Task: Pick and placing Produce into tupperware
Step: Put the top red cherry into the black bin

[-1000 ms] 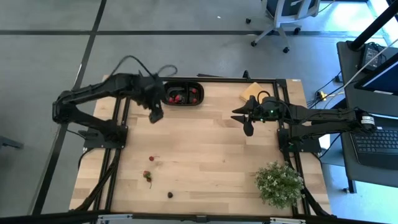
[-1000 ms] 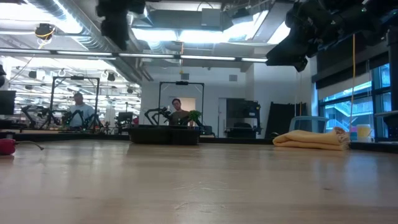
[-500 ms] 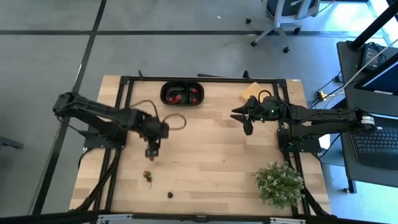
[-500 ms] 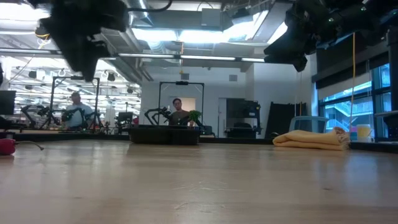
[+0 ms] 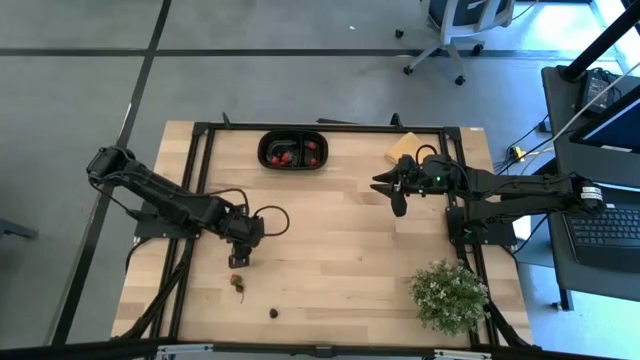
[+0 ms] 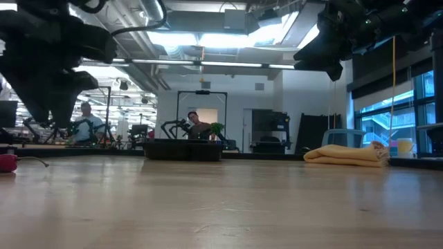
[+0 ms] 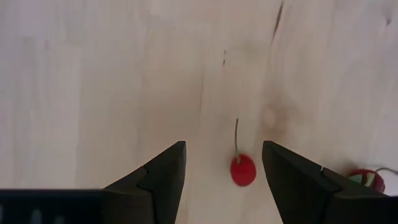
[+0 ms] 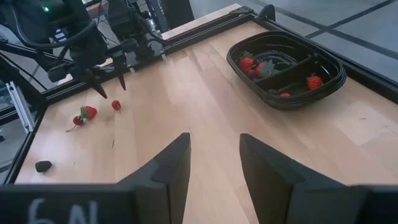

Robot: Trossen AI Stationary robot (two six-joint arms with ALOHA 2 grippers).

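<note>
A small red cherry (image 7: 242, 170) with a thin stem lies on the wooden table. My left gripper (image 7: 222, 147) hangs open just above it, pointing down, one finger on each side, touching nothing. In the high view this gripper (image 5: 239, 258) covers the cherry. A strawberry (image 5: 237, 282) and a dark berry (image 5: 273, 313) lie nearer the front edge. The black two-compartment tupperware (image 5: 293, 150) stands at the far edge with several red pieces inside. My right gripper (image 5: 397, 196) waits open in the air at the right.
A tan yellow pad (image 5: 403, 146) lies at the far right, and a leafy potted plant (image 5: 448, 295) stands at the near right corner. A black frame rail (image 5: 200, 180) runs along the table's left side. Bare wood lies in the middle.
My left gripper has swung from beside the tupperware at the far edge toward the near edge and come down low over the cherry, rolling a little as it went. My right arm has stayed in place. No produce has moved.
</note>
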